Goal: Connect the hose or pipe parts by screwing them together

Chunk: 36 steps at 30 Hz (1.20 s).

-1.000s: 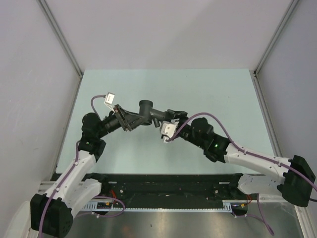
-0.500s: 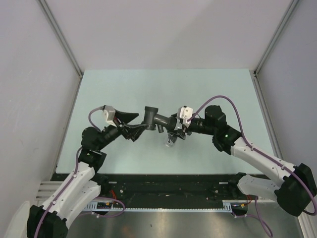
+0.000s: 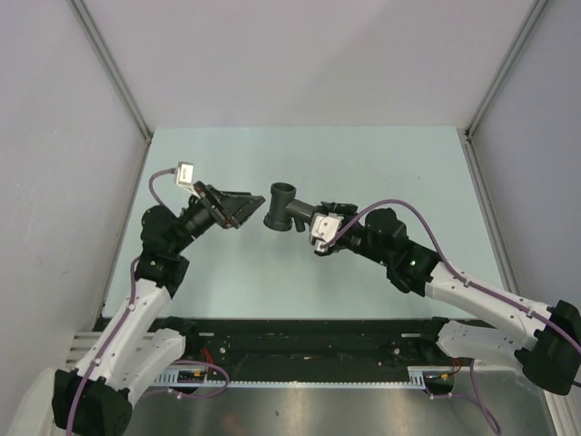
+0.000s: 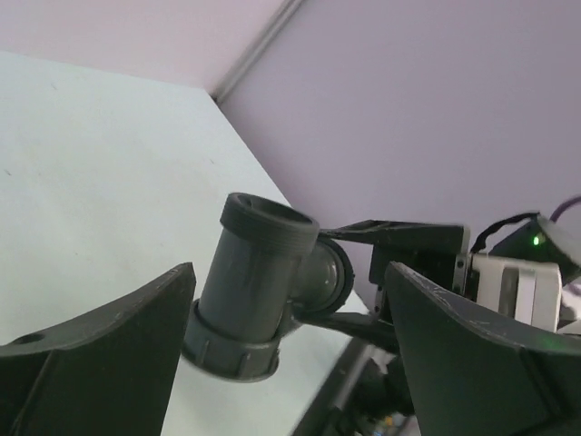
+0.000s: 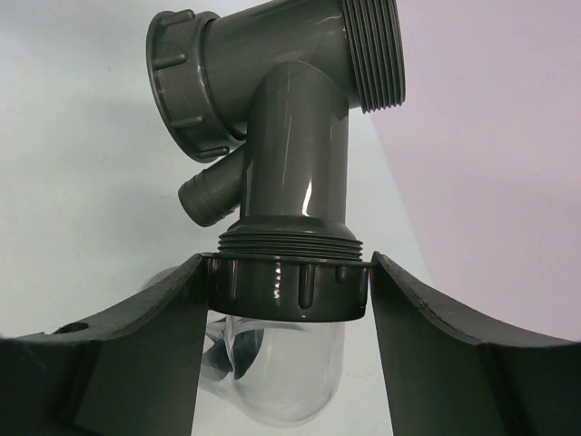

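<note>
We see the right gripper pinching the dark grey pipe fitting by its ribbed collar, holding it in the air over the middle of the worktop. The left gripper is spread wide, just beside the fitting's threaded mouth and not touching it

We find a robotics test cell: plain grey panels on aluminium posts enclose a pale green table, with two cabled robot arms bolted along its near edge.
</note>
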Each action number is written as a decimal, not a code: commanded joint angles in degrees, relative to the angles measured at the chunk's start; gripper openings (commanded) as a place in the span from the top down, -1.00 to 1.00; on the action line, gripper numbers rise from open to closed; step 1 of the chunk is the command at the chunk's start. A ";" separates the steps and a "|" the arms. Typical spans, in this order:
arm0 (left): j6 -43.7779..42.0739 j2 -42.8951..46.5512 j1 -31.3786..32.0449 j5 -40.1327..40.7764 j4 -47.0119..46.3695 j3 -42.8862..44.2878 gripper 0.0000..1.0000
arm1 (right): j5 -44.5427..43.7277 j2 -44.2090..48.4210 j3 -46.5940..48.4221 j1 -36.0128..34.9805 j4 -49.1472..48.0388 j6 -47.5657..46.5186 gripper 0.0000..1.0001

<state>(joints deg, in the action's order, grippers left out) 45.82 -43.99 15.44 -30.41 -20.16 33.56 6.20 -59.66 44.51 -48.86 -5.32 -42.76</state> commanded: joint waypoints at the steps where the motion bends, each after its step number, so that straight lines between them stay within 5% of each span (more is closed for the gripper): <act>1: 9.70 -7.57 -2.78 -11.56 5.39 6.25 -0.78 | -11.96 0.25 2.95 -6.13 -2.33 -8.46 1.00; 6: 22.01 -15.24 -4.10 -21.60 5.66 8.89 -0.78 | -20.60 -0.72 2.16 -10.64 -4.95 -15.05 1.00; 15: 19.76 -18.59 -4.10 -23.46 6.98 7.48 -0.56 | -27.19 -3.71 2.16 -15.21 -6.80 -22.09 1.00; 22: 13.77 -19.21 -4.10 -23.81 8.12 6.70 0.26 | -27.55 -5.03 2.16 -15.83 -8.83 -22.63 1.00; 32: -4.15 -12.55 -3.49 -20.13 8.30 6.17 0.80 | -22.29 -7.05 2.95 -11.87 -8.04 -11.12 1.00; 36: -12.04 -8.23 -2.09 -16.26 8.03 3.62 0.99 | -12.13 -5.47 3.04 -8.10 -7.60 -3.57 1.00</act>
<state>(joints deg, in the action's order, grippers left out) 44.53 -57.69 10.79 -45.41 -11.75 39.03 -13.69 -66.70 44.49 -60.90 -6.39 -56.21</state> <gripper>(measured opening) 0.240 0.681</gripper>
